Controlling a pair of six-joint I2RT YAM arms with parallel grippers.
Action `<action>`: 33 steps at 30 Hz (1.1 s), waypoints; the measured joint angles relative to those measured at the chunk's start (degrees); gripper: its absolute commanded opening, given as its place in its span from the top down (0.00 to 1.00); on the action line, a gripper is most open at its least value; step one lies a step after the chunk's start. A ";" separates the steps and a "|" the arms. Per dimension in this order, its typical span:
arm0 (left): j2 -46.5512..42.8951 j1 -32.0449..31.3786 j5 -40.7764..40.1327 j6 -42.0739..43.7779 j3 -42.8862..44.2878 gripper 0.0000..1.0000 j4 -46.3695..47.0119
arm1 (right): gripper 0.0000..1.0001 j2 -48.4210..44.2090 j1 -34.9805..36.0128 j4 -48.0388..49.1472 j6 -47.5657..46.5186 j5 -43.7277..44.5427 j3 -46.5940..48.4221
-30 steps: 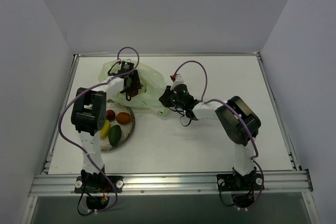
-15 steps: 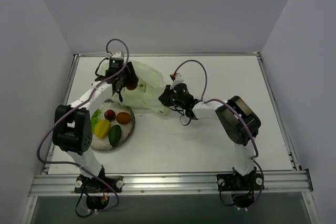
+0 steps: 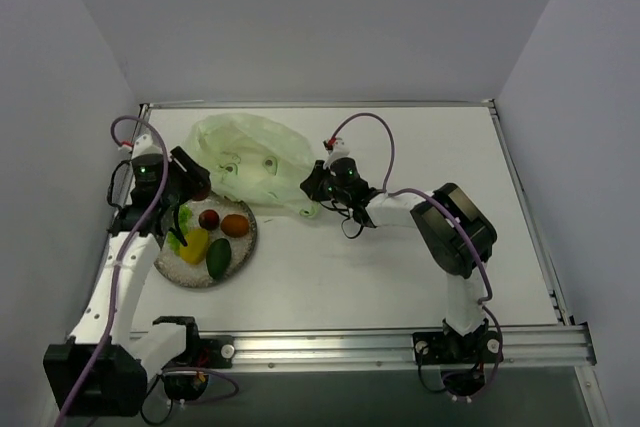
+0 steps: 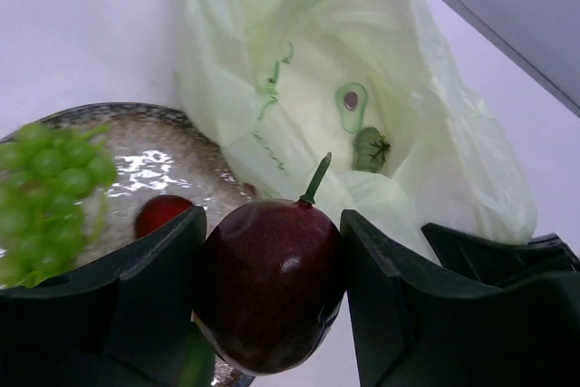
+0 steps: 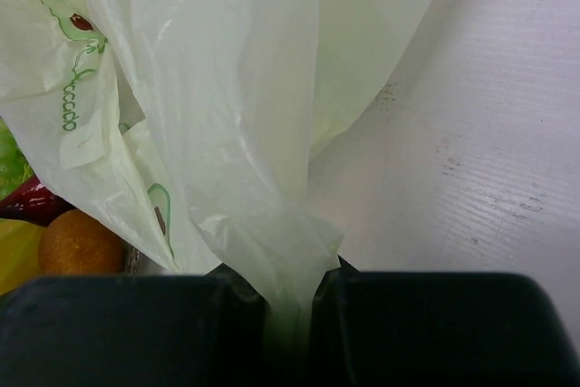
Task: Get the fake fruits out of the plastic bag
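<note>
My left gripper (image 3: 193, 185) is shut on the maroon fruit (image 3: 201, 190), holding it high above the far edge of the grey speckled plate (image 3: 250, 240). In the left wrist view the maroon fruit (image 4: 270, 283) sits between both fingers. On the plate lie light green grapes (image 3: 180, 222), a dark red fruit (image 3: 209, 218), an orange one (image 3: 235, 224), a yellow one (image 3: 193, 245) and a dark green one (image 3: 219, 257). The pale green plastic bag (image 3: 252, 159) lies behind the plate. My right gripper (image 3: 310, 193) is shut on a bunched fold of the bag (image 5: 227, 115).
The plate (image 4: 159, 144), grapes (image 4: 50, 178) and dark red fruit (image 4: 161, 213) show under the left gripper. The orange fruit (image 5: 77, 244) peeks past the bag in the right wrist view. The left wall is close to the left arm.
My left arm has swung left, out of the bag and over to the plate's far edge, carrying the maroon fruit. The bag has slumped flatter. The right gripper has held still.
</note>
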 measured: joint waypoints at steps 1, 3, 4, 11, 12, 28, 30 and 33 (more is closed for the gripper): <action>-3.21 0.96 -1.20 -0.11 -1.03 0.85 -2.23 | 1.00 0.00 0.00 0.00 0.04 -0.09 -0.02; -9.57 2.91 -4.33 -0.39 -3.43 0.85 -6.40 | 1.00 0.00 0.00 0.28 0.33 -0.24 -0.17; -12.52 3.82 -5.97 -0.57 -4.50 0.85 -8.72 | 1.00 -0.02 0.00 0.52 0.42 -0.37 -0.37; -24.74 8.70 -13.38 -7.58 -14.29 0.81 -19.37 | 1.00 -0.04 -0.02 1.05 0.55 -0.68 -1.95; -25.07 8.70 -13.68 -9.31 -16.41 0.80 -19.74 | 1.00 -0.04 -0.09 1.05 0.55 -0.74 -1.97; -26.25 8.70 -17.55 -17.84 -27.23 0.31 -21.90 | 1.00 -0.33 -0.39 1.22 0.55 -1.29 -2.67; -26.47 8.70 -17.75 -17.90 -28.15 0.26 -21.66 | 1.00 -0.33 -0.37 1.22 0.57 -1.46 -2.67; -26.71 8.68 -17.79 -17.68 -28.55 0.19 -21.29 | 1.00 -0.33 -0.37 1.22 0.57 -1.51 -2.67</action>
